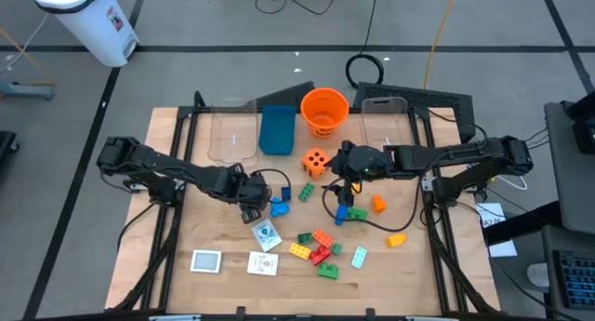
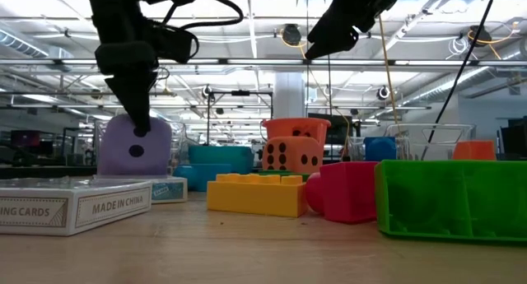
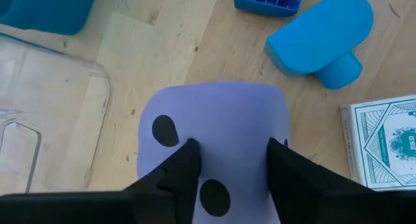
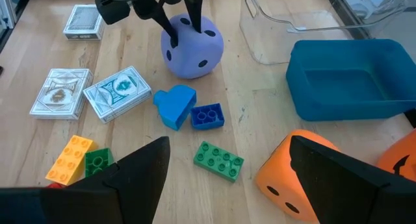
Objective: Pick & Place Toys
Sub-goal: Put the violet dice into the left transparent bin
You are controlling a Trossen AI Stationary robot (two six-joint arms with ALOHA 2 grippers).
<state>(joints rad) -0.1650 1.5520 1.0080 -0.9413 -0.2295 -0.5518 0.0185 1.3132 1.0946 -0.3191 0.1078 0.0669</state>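
A purple die (image 4: 193,47) with black pips sits on the wooden table left of centre. My left gripper (image 3: 231,156) comes down on its top; in the high view the gripper (image 1: 249,202) hides the die. My right gripper (image 4: 229,146) hangs open above the table's middle, over a green brick (image 4: 219,161) and beside an orange die (image 4: 292,175), touching nothing. A blue rounded piece (image 4: 174,106) and a blue brick (image 4: 208,115) lie next to the purple die. More bricks (image 1: 316,251) lie near the front. My left gripper has both fingertips (image 3: 188,156) on the purple die's top face (image 3: 227,130), a strip of that face between them. The fingers point steeply down from above. The die is wider than the gap and reaches past both fingers. Its underside appears to rest on the table.
Card boxes (image 4: 117,93), (image 4: 60,92), (image 4: 84,21) lie near the purple die. A teal box (image 1: 276,130), clear bins (image 1: 232,135) and an orange bucket (image 1: 324,112) stand at the far side. Loose orange and yellow bricks (image 1: 397,238) lie right of centre.
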